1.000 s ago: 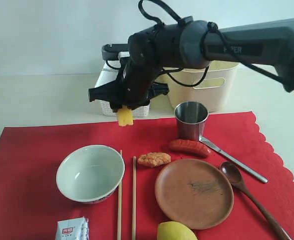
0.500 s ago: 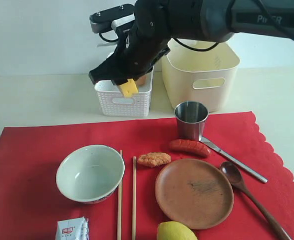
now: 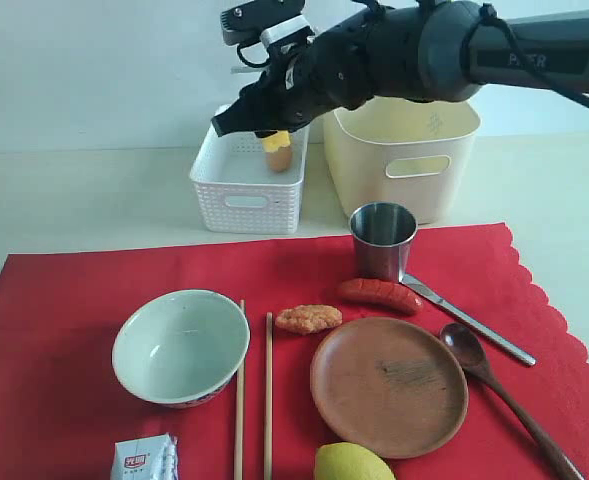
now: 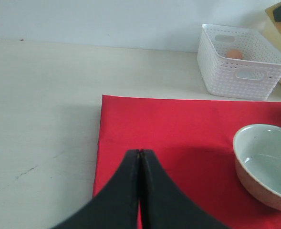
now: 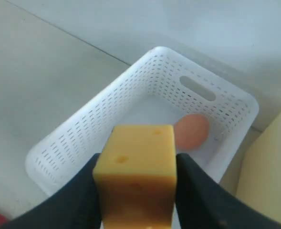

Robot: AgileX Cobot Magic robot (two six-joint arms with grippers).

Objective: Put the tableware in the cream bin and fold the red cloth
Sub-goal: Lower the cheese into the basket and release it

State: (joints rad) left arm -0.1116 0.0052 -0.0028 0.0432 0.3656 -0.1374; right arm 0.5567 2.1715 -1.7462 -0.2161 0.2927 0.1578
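Note:
On the red cloth [image 3: 64, 300] lie the pale green bowl [image 3: 180, 345], chopsticks [image 3: 268, 400], brown plate [image 3: 389, 385], steel cup [image 3: 382, 240], knife [image 3: 469, 320] and wooden spoon [image 3: 494, 385]. The cream bin [image 3: 404, 160] stands behind the cloth. My right gripper [image 3: 274, 140] hangs over the white lattice basket [image 3: 246, 185], shut on a yellow cheese block [image 5: 135, 167]. My left gripper [image 4: 140, 152] is shut and empty above the cloth's [image 4: 178, 124] left edge, with the bowl [image 4: 266, 162] off to one side. The exterior view does not show it.
An egg [image 5: 192, 131] lies inside the basket. A sausage [image 3: 379, 293], a fried piece [image 3: 308, 318], a lemon [image 3: 352, 464] and a small white packet [image 3: 146, 458] sit on the cloth among the tableware.
My right arm has lifted the cheese block from just above the cloth's back edge and carried it back and to the right, over the white basket. Nothing on the cloth moved.

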